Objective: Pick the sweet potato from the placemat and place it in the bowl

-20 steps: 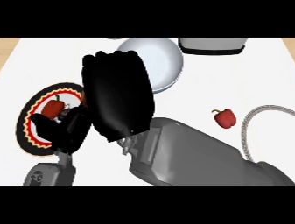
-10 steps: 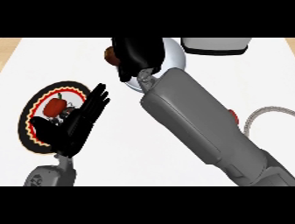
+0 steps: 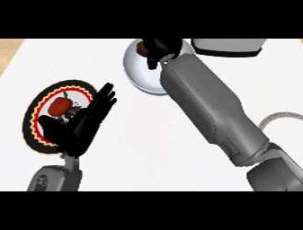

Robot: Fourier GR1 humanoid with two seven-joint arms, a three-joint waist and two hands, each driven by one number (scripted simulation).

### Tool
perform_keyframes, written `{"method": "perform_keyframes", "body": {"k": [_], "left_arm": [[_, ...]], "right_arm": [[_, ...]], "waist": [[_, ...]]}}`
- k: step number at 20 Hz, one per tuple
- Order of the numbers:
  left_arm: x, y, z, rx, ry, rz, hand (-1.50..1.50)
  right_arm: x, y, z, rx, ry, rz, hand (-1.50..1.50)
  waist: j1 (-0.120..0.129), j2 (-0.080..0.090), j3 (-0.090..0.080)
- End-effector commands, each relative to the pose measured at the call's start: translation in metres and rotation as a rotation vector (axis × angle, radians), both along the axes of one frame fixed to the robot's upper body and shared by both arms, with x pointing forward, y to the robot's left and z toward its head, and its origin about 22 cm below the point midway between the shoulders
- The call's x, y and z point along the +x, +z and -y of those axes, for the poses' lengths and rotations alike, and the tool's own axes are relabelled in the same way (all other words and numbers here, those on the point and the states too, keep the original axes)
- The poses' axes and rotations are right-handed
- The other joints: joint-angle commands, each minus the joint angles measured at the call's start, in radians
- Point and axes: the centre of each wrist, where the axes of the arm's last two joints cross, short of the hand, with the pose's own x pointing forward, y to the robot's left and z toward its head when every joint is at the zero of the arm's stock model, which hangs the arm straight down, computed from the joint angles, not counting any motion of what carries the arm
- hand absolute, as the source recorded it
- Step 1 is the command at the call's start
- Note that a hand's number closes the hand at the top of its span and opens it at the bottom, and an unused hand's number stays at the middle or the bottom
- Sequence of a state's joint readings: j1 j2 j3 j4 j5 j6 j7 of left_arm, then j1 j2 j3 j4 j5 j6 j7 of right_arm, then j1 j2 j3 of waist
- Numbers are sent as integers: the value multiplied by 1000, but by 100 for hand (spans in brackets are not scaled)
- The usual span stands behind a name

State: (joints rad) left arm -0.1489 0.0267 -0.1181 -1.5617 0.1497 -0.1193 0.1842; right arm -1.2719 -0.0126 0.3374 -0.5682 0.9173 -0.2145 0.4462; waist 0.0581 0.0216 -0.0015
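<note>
The brown sweet potato (image 3: 141,47) sits in my right hand (image 3: 162,47), whose fingers curl round it, over the far rim of the white bowl (image 3: 139,76). My right forearm stretches across the counter and hides much of the bowl's right side. The round placemat (image 3: 35,122), with its black, red and yellow rim, lies at the left and holds a red pepper (image 3: 60,104). My left hand (image 3: 81,126) rests open over the placemat's right part, fingers straight and pointing away.
A grey container (image 3: 230,46) stands at the back right, just beyond the bowl. A grey rope-like loop (image 3: 291,117) shows at the right edge behind my right arm. A wooden surface borders the white counter on both sides.
My right hand has carried the sweet potato farther away, from beside the bowl to above its far rim. The left hand has stayed in place over the placemat.
</note>
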Motion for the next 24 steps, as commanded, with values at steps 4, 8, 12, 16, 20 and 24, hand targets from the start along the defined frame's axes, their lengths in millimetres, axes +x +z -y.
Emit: {"method": "perform_keyframes", "body": {"k": [4, 8, 12, 16, 20, 24], "left_arm": [[4, 4, -4, 1, -31, 30, 0], [-4, 2, 1, 10, -48, 20, 0], [5, 7, 6, -5, -17, 3, 0], [2, 1, 3, -18, -19, 21, 0], [4, 1, 4, -14, 17, -2, 0], [-2, -1, -14, -4, 37, -8, 0]], "right_arm": [[23, -28, 33, 63, -168, -172, -150], [28, -20, 42, 193, -82, -179, -150], [23, -36, 45, 448, -33, -110, -150], [24, -22, 56, 779, -5, 97, -150], [18, -28, 70, 944, 156, 161, -150], [5, -44, 84, 1062, 273, 191, -150]], "waist": [[28, 13, 0], [37, 13, 2], [15, 12, 4], [17, 10, 7], [-13, -15, 4], [-46, -28, 3]]}}
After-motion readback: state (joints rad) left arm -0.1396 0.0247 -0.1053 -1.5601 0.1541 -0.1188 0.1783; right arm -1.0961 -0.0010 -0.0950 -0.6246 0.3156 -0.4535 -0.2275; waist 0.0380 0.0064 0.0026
